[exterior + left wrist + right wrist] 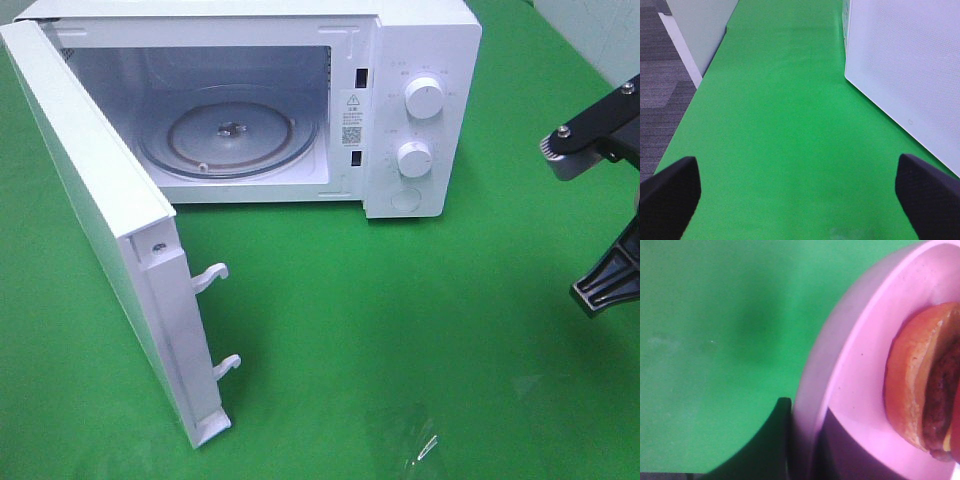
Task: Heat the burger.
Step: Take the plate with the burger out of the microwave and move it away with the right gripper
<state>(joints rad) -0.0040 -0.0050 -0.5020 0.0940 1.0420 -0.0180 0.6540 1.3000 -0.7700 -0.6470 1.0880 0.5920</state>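
A white microwave (300, 100) is set at the far edge of the green table (400, 330), toward its far left corner. Its door (100, 230) is swung fully open toward the near left, with two white latch hooks (215, 320) seen on its free edge. The glass turntable (228, 135) is seen bare inside the cavity, and two round white knobs (420, 125) are mounted on the control panel at the right of the cavity.

The left gripper (800, 192) is held low over the green surface just beside the outer face of the open door, with its two dark fingers (670, 192) spread wide and nothing between them.

The right gripper (802, 450) is pressed together on the rim of a pink plate (850, 365); one finger is seen under the rim and one over it. The burger (927, 385) is carried on that plate, sitting flat on its bottom bun, with the golden-brown bun and dark patty visible. In the high view only part of the right arm (600, 200) is shown at the right edge of the table, well apart from the microwave; the plate and burger are outside that view.
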